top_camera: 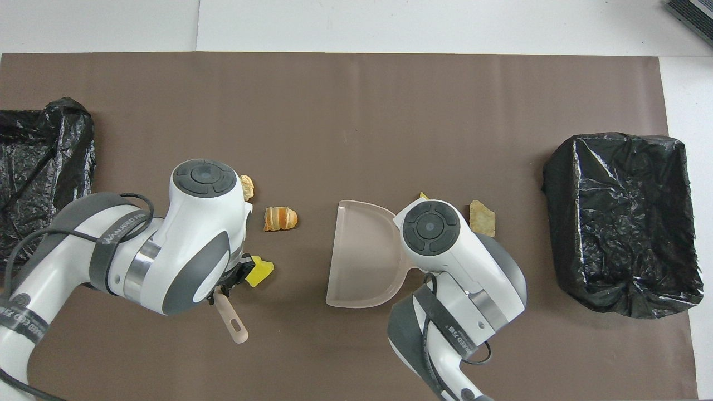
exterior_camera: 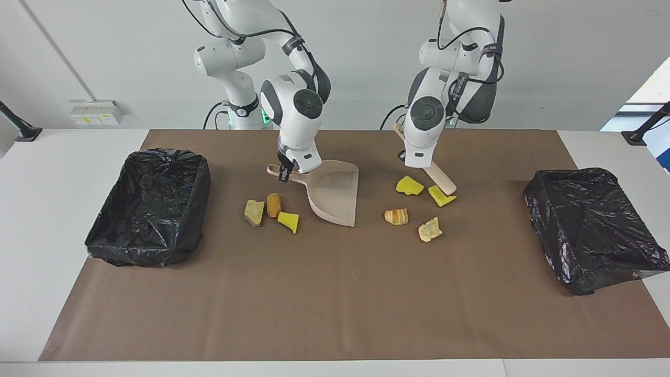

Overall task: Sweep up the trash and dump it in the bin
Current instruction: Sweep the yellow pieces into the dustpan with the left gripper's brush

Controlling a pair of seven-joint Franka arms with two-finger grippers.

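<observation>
My right gripper [exterior_camera: 284, 174] is shut on the handle of the pink dustpan [exterior_camera: 335, 191], which rests on the brown mat with its open lip toward the left arm's end; the pan also shows in the overhead view [top_camera: 359, 256]. My left gripper [exterior_camera: 419, 163] is shut on a pale sweeping stick [exterior_camera: 442, 180] whose tip touches the mat by two yellow chunks [exterior_camera: 409, 185] [exterior_camera: 441, 196]. A croissant-like piece [exterior_camera: 396, 216] and a tan chunk [exterior_camera: 430, 229] lie farther out. A tan chunk [exterior_camera: 254, 212], an orange-brown one [exterior_camera: 273, 204] and a yellow one [exterior_camera: 289, 221] lie beside the pan, toward the right arm's end.
Two bins lined with black bags stand on the table, one at the right arm's end [exterior_camera: 152, 207] and one at the left arm's end [exterior_camera: 591, 225]. The brown mat [exterior_camera: 335, 303] covers most of the table.
</observation>
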